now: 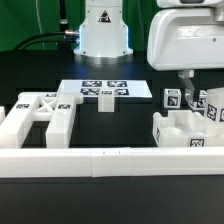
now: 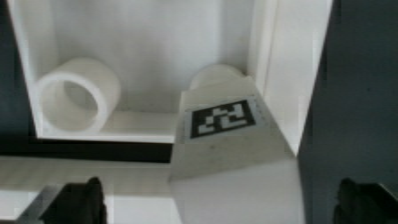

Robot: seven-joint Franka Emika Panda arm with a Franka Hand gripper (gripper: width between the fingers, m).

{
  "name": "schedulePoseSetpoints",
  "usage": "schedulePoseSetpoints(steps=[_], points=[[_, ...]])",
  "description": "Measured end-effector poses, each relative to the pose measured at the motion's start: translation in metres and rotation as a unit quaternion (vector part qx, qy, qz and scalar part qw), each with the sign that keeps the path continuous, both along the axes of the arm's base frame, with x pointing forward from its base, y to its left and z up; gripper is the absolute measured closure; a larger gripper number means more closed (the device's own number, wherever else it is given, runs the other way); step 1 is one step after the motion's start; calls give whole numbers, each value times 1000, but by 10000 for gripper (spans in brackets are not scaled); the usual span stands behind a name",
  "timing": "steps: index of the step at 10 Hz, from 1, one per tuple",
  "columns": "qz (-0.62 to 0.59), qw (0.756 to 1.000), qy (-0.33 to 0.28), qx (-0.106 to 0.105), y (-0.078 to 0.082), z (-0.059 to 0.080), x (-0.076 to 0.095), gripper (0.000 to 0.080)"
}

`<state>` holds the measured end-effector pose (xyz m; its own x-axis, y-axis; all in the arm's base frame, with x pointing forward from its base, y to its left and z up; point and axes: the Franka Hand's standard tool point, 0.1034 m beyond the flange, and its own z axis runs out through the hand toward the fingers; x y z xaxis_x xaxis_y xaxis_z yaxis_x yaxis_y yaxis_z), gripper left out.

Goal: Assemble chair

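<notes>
Black table (image 1: 30, 75), with a long low border rail (image 1: 110, 158) across the front and the arm's white wrist body (image 1: 190, 40) over the exterior view's right. Chair parts sit in two lots. The X-braced frame (image 1: 40, 115) is on the exterior view's left, well apart from the cluster of chair parts (image 1: 185, 135) on the right, which is just behind the rail. The marker board (image 1: 104, 90) lies between them, further back. The gripper (image 2: 217, 202) hangs over the right cluster with its fingers (image 2: 71, 200) apart and nothing clamped. In the wrist view a tagged leg (image 2: 228, 160) lies between the two fingertips, neither visibly touching it. Its tag (image 2: 222, 118) faces the camera, and a round ring (image 2: 71, 95) sits beside it inside a white-walled part. Step in hand is likely grasping this leg. To do it well: centre the leg between the fingers, come down straight, and close on the flat sides, not the rounded tip. Keep clear of the white wall and of the other upright tagged piece (image 1: 170, 98) nearby, then turn the leg in place to screw it in. How far down the leg the fingers reach: can't tell.
</notes>
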<state>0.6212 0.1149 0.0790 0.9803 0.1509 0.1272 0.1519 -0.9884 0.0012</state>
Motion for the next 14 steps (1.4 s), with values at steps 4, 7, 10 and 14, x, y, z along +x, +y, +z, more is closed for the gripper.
schedulePoseSetpoints(steps=[4,7,10,14], points=[[37,999,-2,-7,-3,0,1,280],[3,1000,-2,-2,-3,0,1,513],[-159,987,1,20,1,0,1,513],[-412,909,2,60,3,0,0,512]])
